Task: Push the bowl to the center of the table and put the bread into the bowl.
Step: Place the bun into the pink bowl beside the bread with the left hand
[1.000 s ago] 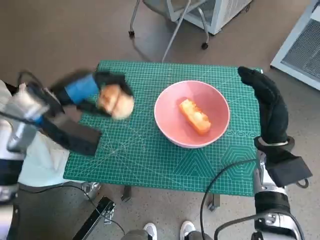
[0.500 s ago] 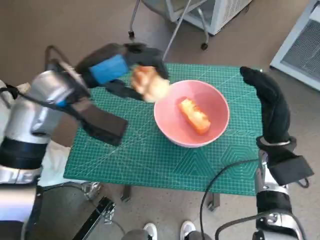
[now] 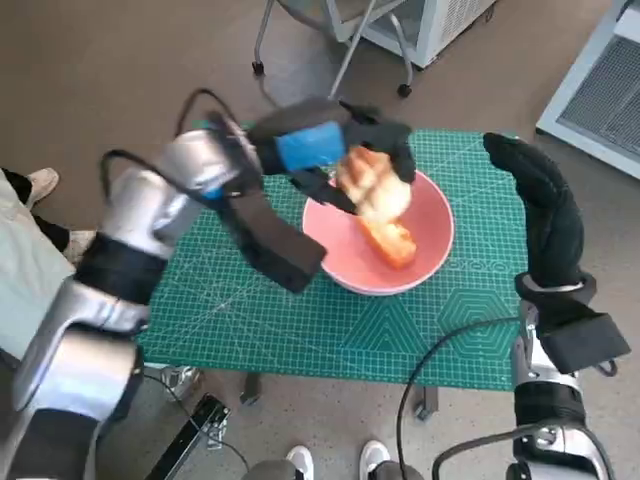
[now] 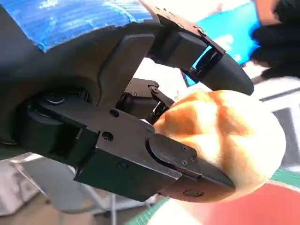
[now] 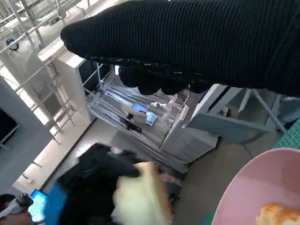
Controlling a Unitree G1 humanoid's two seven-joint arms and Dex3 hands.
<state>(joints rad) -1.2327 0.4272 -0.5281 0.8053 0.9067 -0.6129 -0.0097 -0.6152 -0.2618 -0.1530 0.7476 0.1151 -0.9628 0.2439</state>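
While pink bowl [image 3: 435,245] holds one bread piece [image 3: 392,240], left robot hand [image 3: 345,150] grips bread roll [image 3: 372,185] above its rim; right robot hand [image 3: 535,215] beside bowl, fingers extended, empty.

Lab or workshop: green cutting mat [image 3: 300,320] on table, metal shelving [image 5: 28,18], wheeled white cabinet [image 3: 430,25].

Left robot hand [image 3: 345,150] carried bread roll [image 3: 374,186] rightward, now above pink bowl [image 3: 432,255]

My left arm reaches across at an angle, its left hand [image 3: 345,150] raised with the fingers [image 4: 187,168] clamped round what it holds. My right hand [image 3: 535,205] stands upright at the side, gripping nothing.
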